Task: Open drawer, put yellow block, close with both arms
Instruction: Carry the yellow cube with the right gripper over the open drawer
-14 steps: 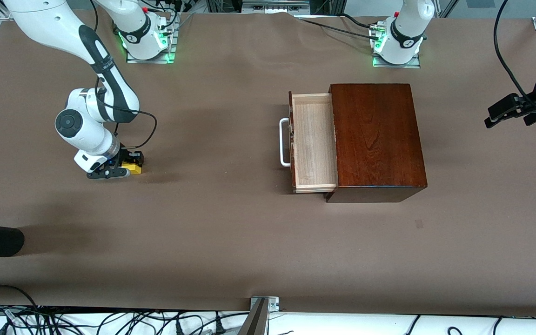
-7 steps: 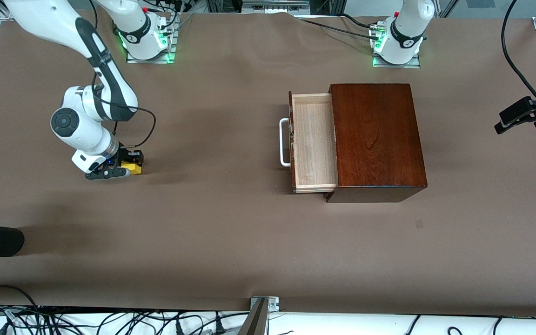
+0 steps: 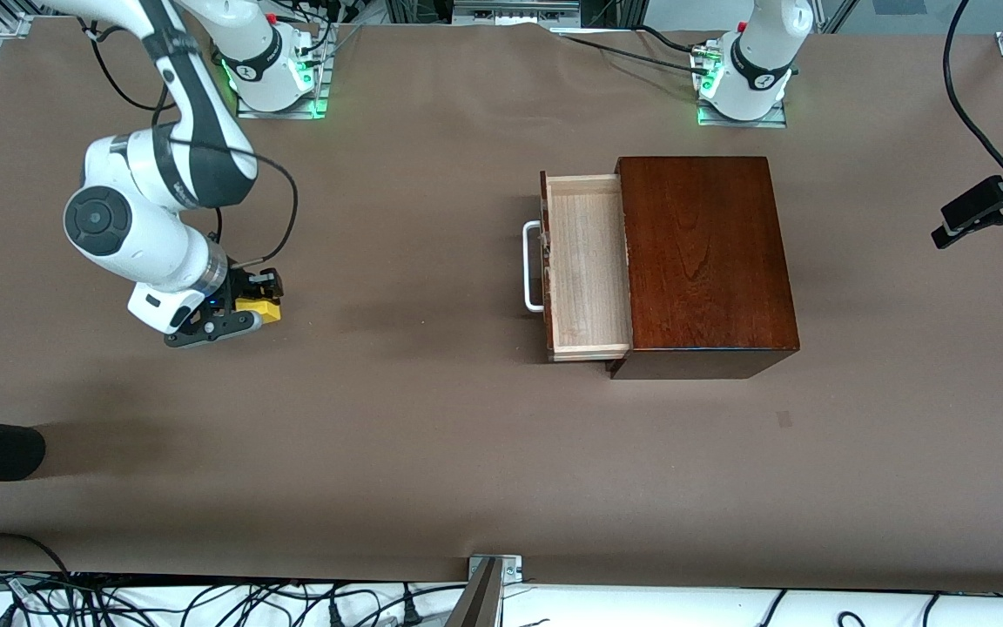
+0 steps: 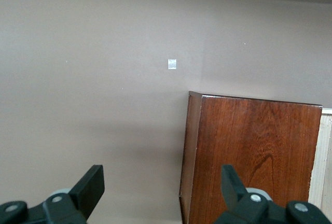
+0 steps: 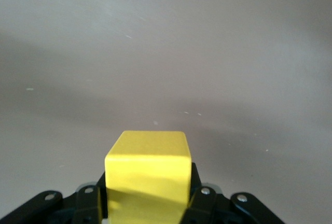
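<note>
The drawer (image 3: 584, 266) is standing open, its pale wood tray empty, at nine o'clock of the glossy box (image 3: 702, 261). The right gripper (image 3: 245, 312) is clamping the yellow cube (image 3: 259, 306) above the table (image 3: 432, 435). The left gripper (image 4: 161, 182) is hanging spread, waiting.

Yellow block (image 3: 259, 306): bright, plain yellow, in my black right tool (image 3: 240, 315). Drawer (image 3: 584, 266): pale light-wood tray, reddish-brown front, white handle (image 3: 529, 266). Box (image 3: 703, 261): glossy dark mahogany, visible grain. Worktop (image 3: 432, 435): flat matte brown. My left tool (image 3: 985, 213): black. My arms: white with dark grey joints.
</note>
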You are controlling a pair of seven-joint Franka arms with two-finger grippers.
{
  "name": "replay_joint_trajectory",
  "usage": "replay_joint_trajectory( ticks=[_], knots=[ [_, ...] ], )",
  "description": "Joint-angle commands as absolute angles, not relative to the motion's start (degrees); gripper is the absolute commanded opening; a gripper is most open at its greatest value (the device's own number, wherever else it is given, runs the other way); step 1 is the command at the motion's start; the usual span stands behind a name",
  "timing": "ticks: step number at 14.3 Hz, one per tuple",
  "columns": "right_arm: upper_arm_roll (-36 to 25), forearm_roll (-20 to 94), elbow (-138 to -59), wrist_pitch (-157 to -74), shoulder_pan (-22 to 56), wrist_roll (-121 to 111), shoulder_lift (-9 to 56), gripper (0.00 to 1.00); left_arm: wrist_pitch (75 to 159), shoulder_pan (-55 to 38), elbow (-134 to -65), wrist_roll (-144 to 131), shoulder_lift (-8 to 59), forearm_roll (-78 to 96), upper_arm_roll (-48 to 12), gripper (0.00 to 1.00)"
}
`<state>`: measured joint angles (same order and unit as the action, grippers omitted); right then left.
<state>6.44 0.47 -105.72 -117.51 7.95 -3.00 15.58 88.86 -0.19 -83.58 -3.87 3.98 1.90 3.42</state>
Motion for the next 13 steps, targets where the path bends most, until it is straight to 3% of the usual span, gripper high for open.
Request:
replay_joint_trajectory(
  ticks=[1, 13],
  knots=[
    [6.33, 0.70, -98.11, -111.38, 12.37, -3.87, 17.13, 0.00, 87.45, 0.00, -81.39, -3.96, 5.01, 3.69, 3.60, 1.00],
    [6.24, -7.19, -80.53, -108.81, 37.41, -13.54, 26.62, 0.00, 87.36, 0.62, -81.39, -4.13, 5.10, 4.22, 3.69, 1.00]
  ],
)
